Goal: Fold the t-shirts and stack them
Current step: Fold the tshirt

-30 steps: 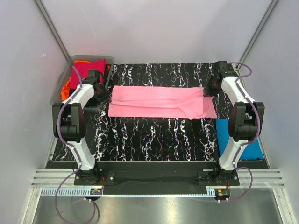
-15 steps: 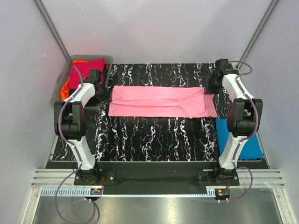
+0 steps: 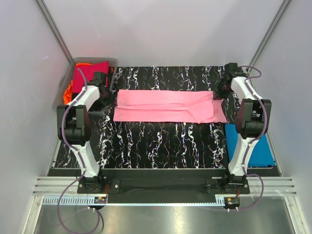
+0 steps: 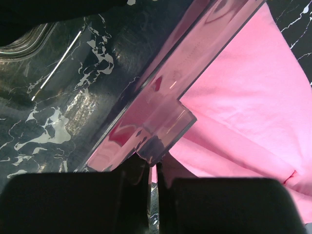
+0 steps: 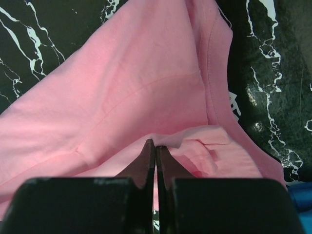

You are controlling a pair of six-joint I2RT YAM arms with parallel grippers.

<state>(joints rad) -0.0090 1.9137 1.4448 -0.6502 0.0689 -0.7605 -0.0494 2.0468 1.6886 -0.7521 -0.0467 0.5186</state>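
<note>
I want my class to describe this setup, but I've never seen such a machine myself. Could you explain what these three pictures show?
This is a robot with two arms bolted at the near edge of a black marbled table. The wide picture looks down from above and behind the arms. The other two come from a small camera on each wrist, so that arm's dark fingers show at the bottom.

A pink t-shirt, folded into a long strip, lies across the table. The right arm's fingers are shut and seem to pinch a pucker of cloth at one end. The left arm's fingers sit at the other end, almost together; whether they grip cloth is unclear.

A blue t-shirt lies folded at the right. A clear bin at the far left holds a crimson shirt and an orange shirt.
</note>
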